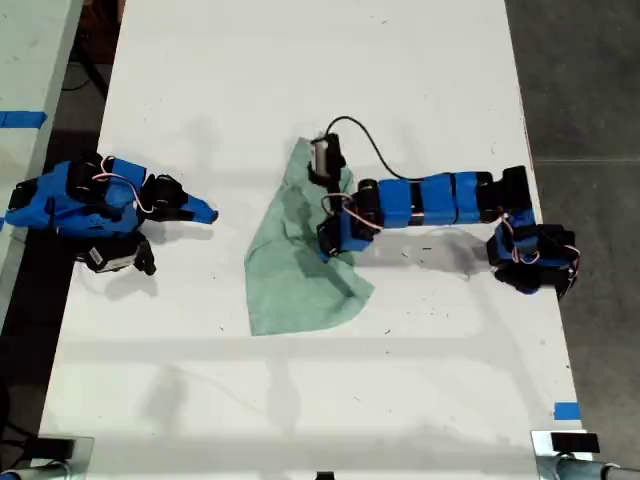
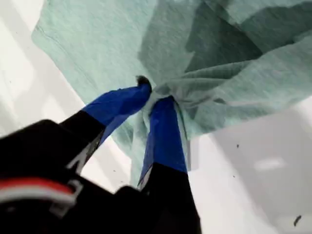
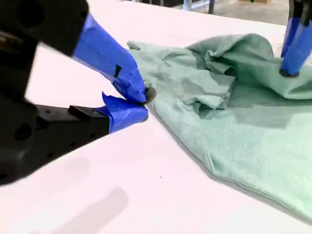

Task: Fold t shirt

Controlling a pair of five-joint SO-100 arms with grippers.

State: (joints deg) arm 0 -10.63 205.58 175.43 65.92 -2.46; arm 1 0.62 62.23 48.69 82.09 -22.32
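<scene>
One t shirt (image 1: 300,270) lies crumpled near the middle of the white table (image 1: 300,80), its long axis running from a narrow bunched end farther up the exterior view down to a broader end nearer the lower edge, leaning slightly toward that view's left as it widens; the cloth is pale mint green, plain, heaped in loose folds rather than spread flat. Two blue arms are in view, one on each side of the exterior view; my first gripper (image 2: 155,95) reaches in from the exterior view's right and sits on the shirt (image 2: 234,78), its two blue-taped fingers (image 2: 163,131) drawn together with a gathered ridge of fabric pinched between them; the arm behind it lies across the table and covers part of the cloth's edge toward the exterior view's right. My second gripper (image 3: 141,102) rests on bare table toward the exterior view's left, apart from the shirt (image 3: 243,136) in that view, its tips close together with only a thin sliver between them and nothing held; its own camera shows the shirt's edge just beside those tips and the other gripper's blue finger (image 3: 295,44) standing on the cloth beyond. A single strip of blue tape (image 1: 566,410) marks the table near the lower right corner of the exterior view.
</scene>
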